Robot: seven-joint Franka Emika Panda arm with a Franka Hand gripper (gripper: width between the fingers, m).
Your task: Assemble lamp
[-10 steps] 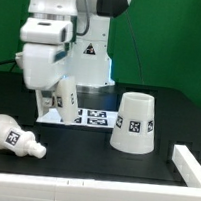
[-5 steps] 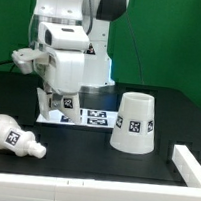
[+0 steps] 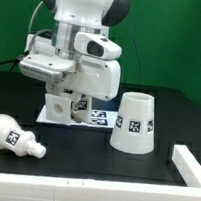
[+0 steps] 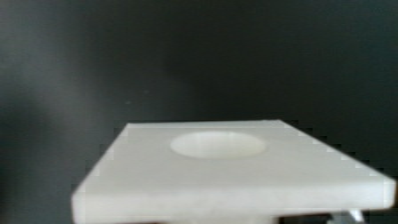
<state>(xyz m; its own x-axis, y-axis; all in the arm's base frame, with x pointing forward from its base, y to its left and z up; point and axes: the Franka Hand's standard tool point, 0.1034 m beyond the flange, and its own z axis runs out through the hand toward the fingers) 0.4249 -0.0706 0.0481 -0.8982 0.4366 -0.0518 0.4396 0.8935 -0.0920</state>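
Wrist view and exterior view together suggest that the gripper (image 3: 61, 94) is closed on the lamp base (image 3: 53, 108). The fingers show below the hand beside the base, so the clamp is largely seen rather than inferred. The base is held low over the table (image 3: 81, 172), at the corner of the marker board (image 3: 99, 116) on the exterior view's left; whether its lower edge touches the table cannot be told. The shade (image 3: 134, 120) is stood wide end down just beside the board on the exterior view's right, and the bulb (image 3: 11, 135) is laid on its side well apart, toward the exterior view's left. If the base is released while tilted, it could be toppled or caught on the board's edge, and a slack hold could let it be twisted. The round socket (image 4: 219, 146) in the base's face is shown in both views, while the shade, bulb and board are shown only in the exterior view.
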